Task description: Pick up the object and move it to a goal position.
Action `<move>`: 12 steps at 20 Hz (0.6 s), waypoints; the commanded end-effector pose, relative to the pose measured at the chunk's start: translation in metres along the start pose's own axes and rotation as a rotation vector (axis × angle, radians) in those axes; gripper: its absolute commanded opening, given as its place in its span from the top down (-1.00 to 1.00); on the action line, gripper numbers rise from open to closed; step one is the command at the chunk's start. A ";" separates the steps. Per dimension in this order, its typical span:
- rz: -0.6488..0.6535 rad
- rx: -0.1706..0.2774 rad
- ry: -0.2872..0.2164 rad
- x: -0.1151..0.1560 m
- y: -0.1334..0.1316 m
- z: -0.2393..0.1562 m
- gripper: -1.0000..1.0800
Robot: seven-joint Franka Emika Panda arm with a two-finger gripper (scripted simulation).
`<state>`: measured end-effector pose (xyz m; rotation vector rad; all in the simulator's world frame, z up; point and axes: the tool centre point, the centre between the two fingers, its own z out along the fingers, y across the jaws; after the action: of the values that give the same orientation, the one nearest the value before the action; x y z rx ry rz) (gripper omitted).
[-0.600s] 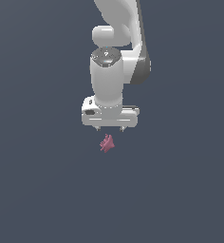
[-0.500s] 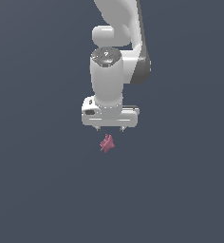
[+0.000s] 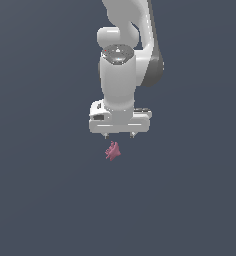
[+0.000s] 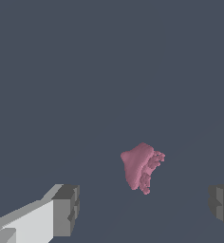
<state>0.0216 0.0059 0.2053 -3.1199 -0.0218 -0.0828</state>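
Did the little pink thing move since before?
No. In the exterior view the pink thing sits at the same spot in the frame, just below the tool, which is open and apart from it.

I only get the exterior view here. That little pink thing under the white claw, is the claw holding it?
Observer: No. In the wrist view the gripper is open, with its fingers wide apart and the pink object lying free between them, touching neither.
Operator: What does it look like close up?
Observer: One side is smooth and rounded, and the other edge breaks into small knobbly bumps.
Operator: Is it sitting evenly between the fingers?
Observer: Yes, roughly. In the wrist view it lies about midway between the two fingers.
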 end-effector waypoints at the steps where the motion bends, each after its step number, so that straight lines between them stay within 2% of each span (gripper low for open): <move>1: -0.001 0.000 0.000 0.000 0.000 0.000 -0.92; 12: 0.116 -0.003 -0.014 -0.005 0.006 0.026 -0.92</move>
<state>0.0191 0.0016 0.1845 -3.1177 0.1209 -0.0649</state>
